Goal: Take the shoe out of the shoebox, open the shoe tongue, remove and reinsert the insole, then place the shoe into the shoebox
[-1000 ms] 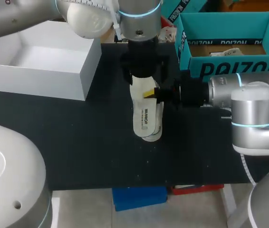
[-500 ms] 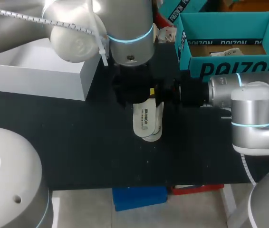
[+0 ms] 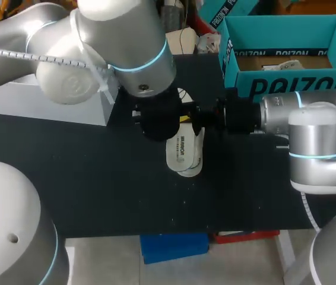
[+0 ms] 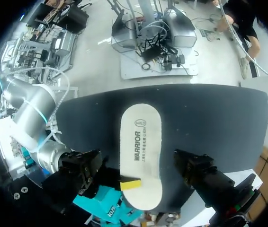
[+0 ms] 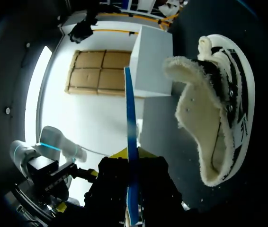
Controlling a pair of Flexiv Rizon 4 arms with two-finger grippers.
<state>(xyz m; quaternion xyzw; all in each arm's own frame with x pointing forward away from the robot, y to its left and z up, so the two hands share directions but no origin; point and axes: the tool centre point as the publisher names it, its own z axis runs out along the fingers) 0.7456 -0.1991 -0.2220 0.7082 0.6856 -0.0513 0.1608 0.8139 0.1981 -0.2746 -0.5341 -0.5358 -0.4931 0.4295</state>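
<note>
right gripper (image 5: pixel 130 153): clamped on the insole (image 3: pixel 181 151) at its edge, a yellow tip on each face.
insole: printed face up over the shoe (image 5: pixel 224 123); probably thin, light and floppy, best pinched near one end.
shoe: on the black table (image 3: pixel 97 178), near the shoebox (image 3: pixel 287 86), fleecy lining showing.
left arm (image 3: pixel 126 53): above the shoe; its grip, cannot tell.

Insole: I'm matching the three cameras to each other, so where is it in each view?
Head view: insole, pale oval midway across the table.
Left wrist view: insole, face-on, printed.
Right wrist view: insole, edge-on blue strip rising from the right gripper.
Landmark: right gripper pinching the insole's end.
</note>
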